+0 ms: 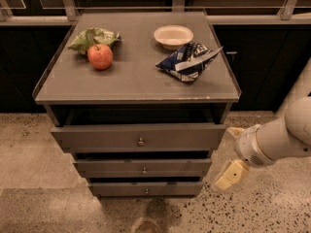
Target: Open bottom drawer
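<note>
The grey-brown cabinet has three drawer fronts. The bottom drawer [121,188] is the lowest and slimmest, with a tiny round knob [146,191] at its centre, and it sits pushed in. My gripper [233,152] is on the right, just off the cabinet's right side, level with the middle drawer [112,168]. Its cream fingers [232,174] are spread apart and hold nothing. It touches no drawer.
On the cabinet top [131,81] lie a red apple [100,56], a green bag [92,37], a white bowl [173,35] and a blue chip bag [187,62]. The top drawer [97,137] stands out slightly. Speckled floor [39,154] surrounds the cabinet, with a dark wall behind.
</note>
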Available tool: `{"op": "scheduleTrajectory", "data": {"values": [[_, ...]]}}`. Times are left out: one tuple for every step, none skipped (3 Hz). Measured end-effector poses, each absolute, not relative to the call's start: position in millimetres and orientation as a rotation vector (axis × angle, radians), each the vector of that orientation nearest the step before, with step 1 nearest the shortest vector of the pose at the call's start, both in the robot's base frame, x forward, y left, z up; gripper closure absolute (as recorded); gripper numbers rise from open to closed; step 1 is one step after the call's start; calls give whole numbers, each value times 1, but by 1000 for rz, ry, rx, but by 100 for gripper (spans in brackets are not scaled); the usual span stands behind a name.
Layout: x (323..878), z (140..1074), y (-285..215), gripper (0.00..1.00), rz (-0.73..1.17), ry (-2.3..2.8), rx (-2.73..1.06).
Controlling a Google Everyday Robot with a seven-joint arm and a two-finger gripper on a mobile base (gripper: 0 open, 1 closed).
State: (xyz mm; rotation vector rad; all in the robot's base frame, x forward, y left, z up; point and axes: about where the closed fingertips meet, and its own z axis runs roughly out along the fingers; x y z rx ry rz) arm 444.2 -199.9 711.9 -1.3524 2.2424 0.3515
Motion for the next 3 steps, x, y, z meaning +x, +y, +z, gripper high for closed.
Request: {"op": "scheduleTrajectory", "data": {"values": [[437, 708, -198, 0, 329, 2274, -1343], [413, 647, -192, 0, 395, 2352, -1232], [406, 578, -187, 0, 476, 2341, -1086]]}}
